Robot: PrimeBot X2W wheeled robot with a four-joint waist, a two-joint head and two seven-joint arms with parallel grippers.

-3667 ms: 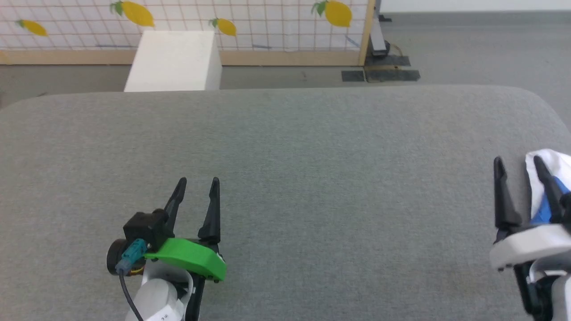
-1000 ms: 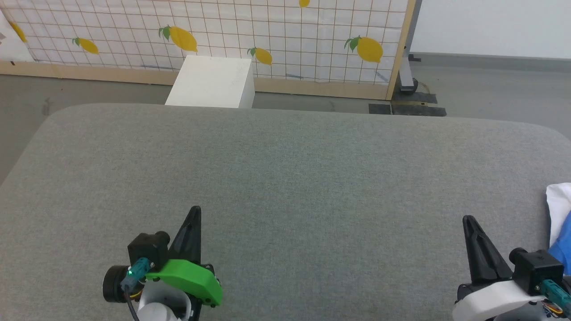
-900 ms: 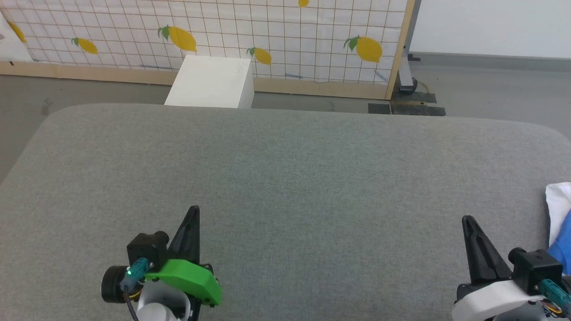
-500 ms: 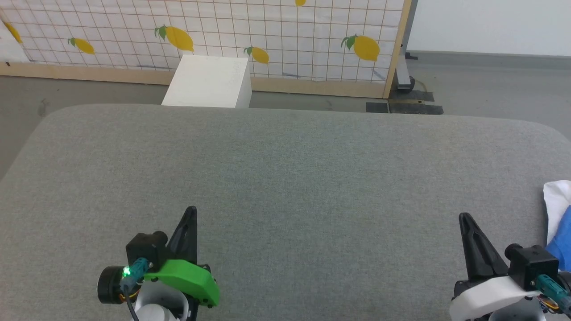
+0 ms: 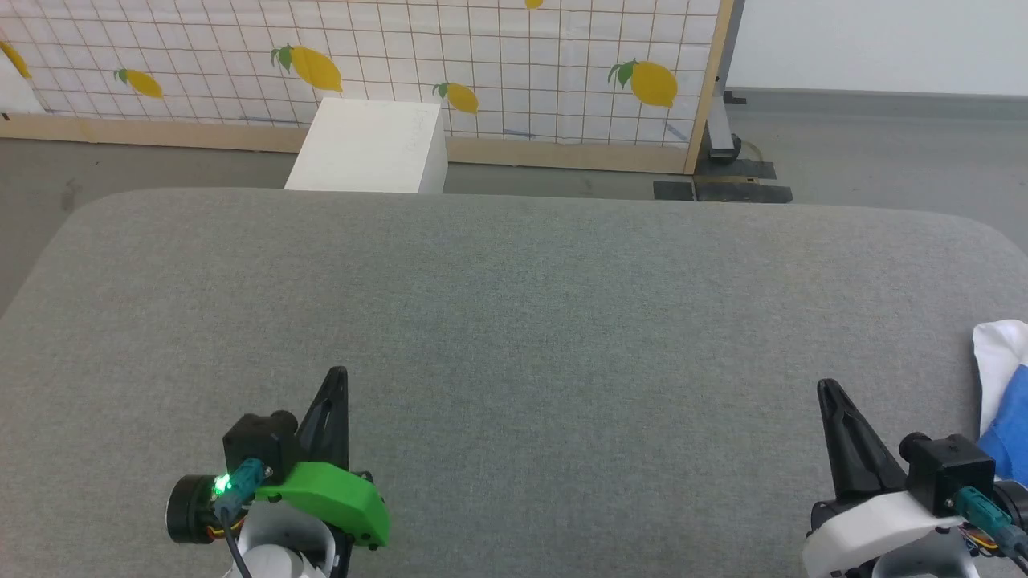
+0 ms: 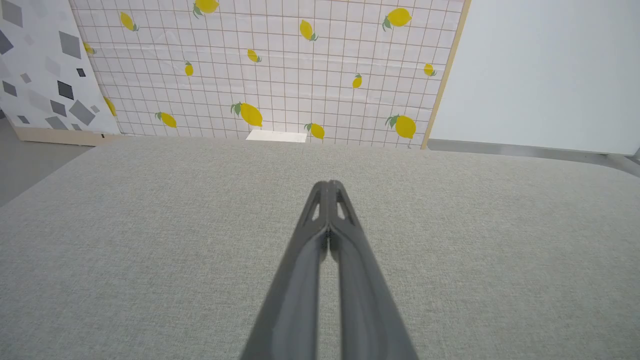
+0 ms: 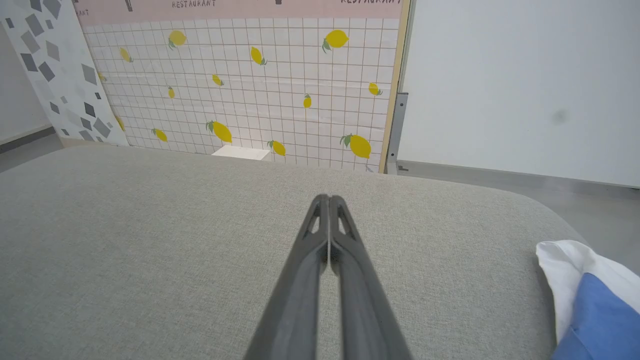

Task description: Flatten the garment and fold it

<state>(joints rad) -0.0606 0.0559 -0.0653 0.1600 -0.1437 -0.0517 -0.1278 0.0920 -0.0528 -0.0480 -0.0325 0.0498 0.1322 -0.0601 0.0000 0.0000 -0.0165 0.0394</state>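
Grey cloth-covered table (image 5: 514,305), rounded far corners.
One shirt (image 5: 996,361), white and blue, lies folded on the near right edge, partly out of frame.

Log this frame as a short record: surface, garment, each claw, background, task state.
surface: grey padded surface
garment: garment, white and blue, folded at the surface's right edge, cut off by the frame
left claw: left claw, shut, holding nothing
right claw: right claw, shut, beside the garment, not touching it
background: white box, lemon-print panel
task state: folded and set aside
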